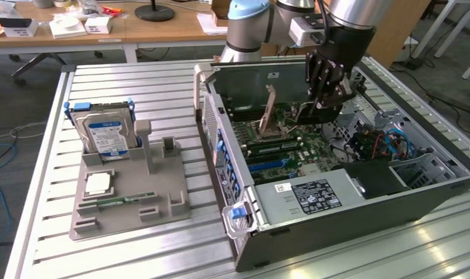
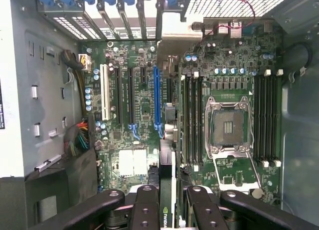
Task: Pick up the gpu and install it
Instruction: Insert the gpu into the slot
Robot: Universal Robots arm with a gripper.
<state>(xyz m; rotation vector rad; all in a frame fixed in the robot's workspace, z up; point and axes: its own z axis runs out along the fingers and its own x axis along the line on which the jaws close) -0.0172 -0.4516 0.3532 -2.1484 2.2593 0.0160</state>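
Pincer [image 2: 170, 192] clamps gpu [image 2: 166, 213] edge-on over motherboard [image 2: 224, 65], much of it showing beyond fingers.

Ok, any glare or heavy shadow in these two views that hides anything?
Exterior view: light glares off the metal table by the computer case, hiding nothing. Wrist view: the vented back panel is washed out, one corner of the case lies in shadow, the motherboard is evenly lit.
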